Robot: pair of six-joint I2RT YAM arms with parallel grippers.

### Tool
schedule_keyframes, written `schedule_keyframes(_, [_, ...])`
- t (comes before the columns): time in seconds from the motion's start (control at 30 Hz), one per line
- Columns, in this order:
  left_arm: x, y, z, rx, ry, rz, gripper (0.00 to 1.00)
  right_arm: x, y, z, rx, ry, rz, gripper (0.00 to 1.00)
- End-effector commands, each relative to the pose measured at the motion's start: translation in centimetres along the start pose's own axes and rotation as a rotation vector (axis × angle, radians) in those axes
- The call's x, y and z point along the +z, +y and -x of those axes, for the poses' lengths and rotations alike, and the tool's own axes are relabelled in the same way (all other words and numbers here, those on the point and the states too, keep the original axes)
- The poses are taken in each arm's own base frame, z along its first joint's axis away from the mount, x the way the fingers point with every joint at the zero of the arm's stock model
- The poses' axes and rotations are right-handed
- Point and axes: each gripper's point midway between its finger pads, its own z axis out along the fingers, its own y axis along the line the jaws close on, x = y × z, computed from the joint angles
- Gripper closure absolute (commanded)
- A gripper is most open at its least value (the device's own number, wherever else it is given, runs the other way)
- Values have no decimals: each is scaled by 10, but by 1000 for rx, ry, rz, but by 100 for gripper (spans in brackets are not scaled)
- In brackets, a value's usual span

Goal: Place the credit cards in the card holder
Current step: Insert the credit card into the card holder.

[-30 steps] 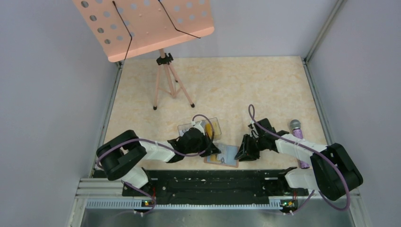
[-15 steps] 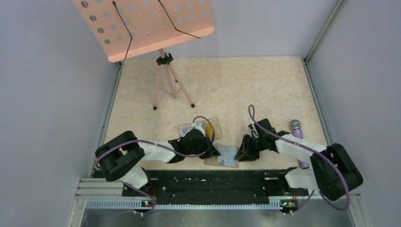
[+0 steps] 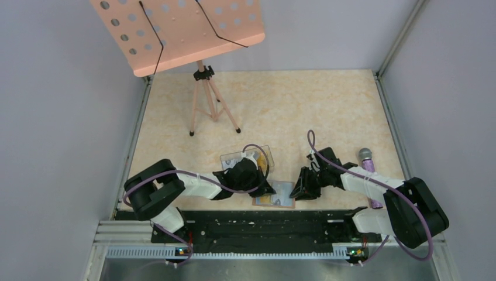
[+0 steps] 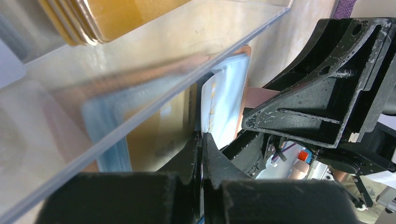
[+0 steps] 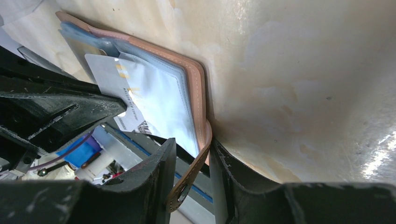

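Note:
The brown card holder [image 3: 275, 195] lies open near the front edge, bluish inner faces up; it also shows in the right wrist view [image 5: 154, 93]. My left gripper [image 3: 264, 187] is shut on a pale blue-white credit card [image 4: 215, 100], held edge-on with its far end against the holder's sleeve [image 4: 233, 88]. A yellow card [image 4: 161, 128] sits in the holder. My right gripper [image 3: 301, 188] is partly open around the holder's snap tab [image 5: 189, 179] at its right edge. More yellow cards [image 4: 93, 18] lie in the clear box [image 3: 251, 157].
A purple microphone [image 3: 368, 170] lies under the right arm. A pink music stand [image 3: 175, 29] on a tripod [image 3: 205, 105] stands at the back left. The black rail [image 3: 257, 225] runs along the front edge.
My left arm has shifted slightly right, bringing the card closer over the holder. The right gripper and the holder have stayed put.

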Motion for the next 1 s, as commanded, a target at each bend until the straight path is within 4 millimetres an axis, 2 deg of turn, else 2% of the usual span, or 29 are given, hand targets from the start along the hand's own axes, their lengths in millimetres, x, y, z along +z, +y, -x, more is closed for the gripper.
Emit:
schedule_keyframes(0.0, [5, 20, -17, 22, 70, 102, 100, 4, -25, -2, 14, -17, -91, 67])
schedule_keyframes(0.07, [3, 23, -16, 34, 64, 135, 99, 4, -25, -2, 12, -18, -90, 67])
schedule_keyframes(0.3, [-9, 27, -11, 146, 64, 278, 62, 4, -25, -2, 13, -18, -89, 67])
schedule_keyframes(0.4, [-10, 22, -10, 191, 70, 303, 54, 4, -25, -2, 12, -18, -89, 67])
schedule_keyframes(0.67, [5, 9, -19, 207, 136, 282, 53, 4, -23, -2, 10, -13, -84, 67])
schedule_keyframes(0.97, [23, -21, -32, 224, 203, 216, 54, 5, -22, -2, 9, -7, -74, 69])
